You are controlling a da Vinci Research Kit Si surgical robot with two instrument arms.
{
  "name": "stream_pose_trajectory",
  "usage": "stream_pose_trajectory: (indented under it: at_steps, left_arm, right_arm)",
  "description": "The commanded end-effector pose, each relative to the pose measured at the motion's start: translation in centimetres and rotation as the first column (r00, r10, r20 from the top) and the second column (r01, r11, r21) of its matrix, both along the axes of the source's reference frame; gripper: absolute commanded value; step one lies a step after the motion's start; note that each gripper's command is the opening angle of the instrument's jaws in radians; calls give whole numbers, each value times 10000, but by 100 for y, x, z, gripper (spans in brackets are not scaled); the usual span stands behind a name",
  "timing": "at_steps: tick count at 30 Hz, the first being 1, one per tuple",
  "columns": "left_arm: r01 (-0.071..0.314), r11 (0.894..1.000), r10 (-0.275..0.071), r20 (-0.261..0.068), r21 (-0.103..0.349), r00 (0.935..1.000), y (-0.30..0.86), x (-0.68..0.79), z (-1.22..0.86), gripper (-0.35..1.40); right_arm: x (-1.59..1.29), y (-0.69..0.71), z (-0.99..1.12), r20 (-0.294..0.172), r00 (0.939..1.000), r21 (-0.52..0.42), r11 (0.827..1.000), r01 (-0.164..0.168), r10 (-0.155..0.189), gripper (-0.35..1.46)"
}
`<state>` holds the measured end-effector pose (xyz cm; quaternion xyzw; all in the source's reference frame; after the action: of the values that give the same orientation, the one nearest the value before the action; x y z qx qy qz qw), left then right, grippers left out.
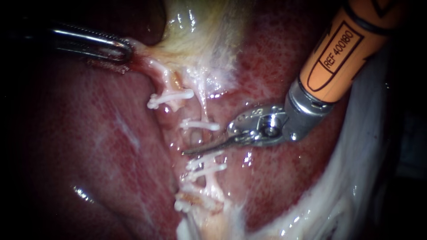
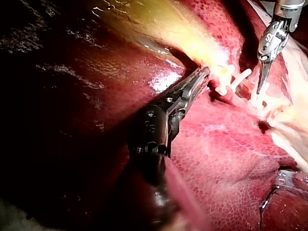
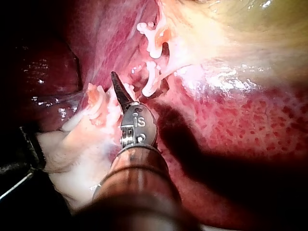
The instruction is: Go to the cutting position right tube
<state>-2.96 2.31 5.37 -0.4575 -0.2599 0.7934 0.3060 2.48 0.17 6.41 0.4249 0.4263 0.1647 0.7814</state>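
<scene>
Left instrument (image 2: 204, 72) grips the gallbladder (image 2: 144, 19) beside white clips (image 2: 243, 75).

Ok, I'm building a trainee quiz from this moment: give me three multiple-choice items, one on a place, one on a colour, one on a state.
1. The tip of the right instrument lies:
A) between clips at the tube
B) lifted clear of everything
C) out of view

2. Its shaft is:
A) blue
B) orange
C) green

3. The left instrument is:
A) hanging free
B) wide open
C) gripping tissue

Key:
1 A, the tip sits across the tube with white clips on either side.
2 B, orange shows plainly in the endoscope view.
3 C, its tip is closed on a pale fold of tissue.
</scene>
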Motion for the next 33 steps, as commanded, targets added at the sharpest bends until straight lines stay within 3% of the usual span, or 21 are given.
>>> stream_pose_trajectory:
  at_steps: [1, 4, 5, 6, 7, 8, 10, 18, 23, 27, 33]
  left_arm:
    - [9, 10000, -9, -10, -5, 10000, 0, 0, 0, -35]
    - [7, 10000, -7, -8, -5, 10000, 0, 0, 0, -35]
    - [7, 10000, -7, -8, -5, 10000, 0, 0, 0, -35]
    - [6, 10000, -6, -8, -5, 10000, 0, 0, 0, -35]
    - [5, 10000, -5, -7, -5, 10000, 0, 0, 0, -35]
    - [5, 10000, -5, -7, -5, 10000, 0, 1, 0, -35]
    - [5, 10000, -5, -7, -5, 10000, 0, 1, 0, -35]
    - [4, 10000, -4, -6, -4, 10000, 0, 1, 0, -35]
    - [1, 10000, -1, -4, -2, 10000, 0, 2, -1, -35]
    - [18, 10000, -18, -13, -3, 10000, 1, 3, -2, -35]
    - [38, 10000, -38, -26, -14, 10000, 1, 4, -2, -35]
  right_arm:
    - [1, 0, 0, -17, 10000, 6, 10000, -5, 5, -35]
    - [0, -1, 0, -151, 9998, 50, 9999, -116, 116, -35]
    - [0, -1, -1, -268, 9995, 101, 9998, -189, 192, -6]
    - [0, -2, -2, -387, 9989, 152, 9995, -260, 266, 42]
    - [0, -3, -3, -469, 9976, 132, 9987, -494, 500, 106]
    - [1, -4, -5, -513, 9964, 108, 9976, -677, 681, 126]
    - [0, -7, -9, -643, 9948, 166, 9968, -786, 795, 141]
    - [-21, -5, -24, -792, 9937, 297, 9966, -767, 789, 143]
    - [-55, 3, -33, -359, 9979, 402, 9978, -524, 539, 143]
    - [-72, 6, -25, -30, 9993, 424, 9984, -368, 370, 143]
    - [-70, 9, -3, 293, 9992, 416, 9987, -284, 272, 143]
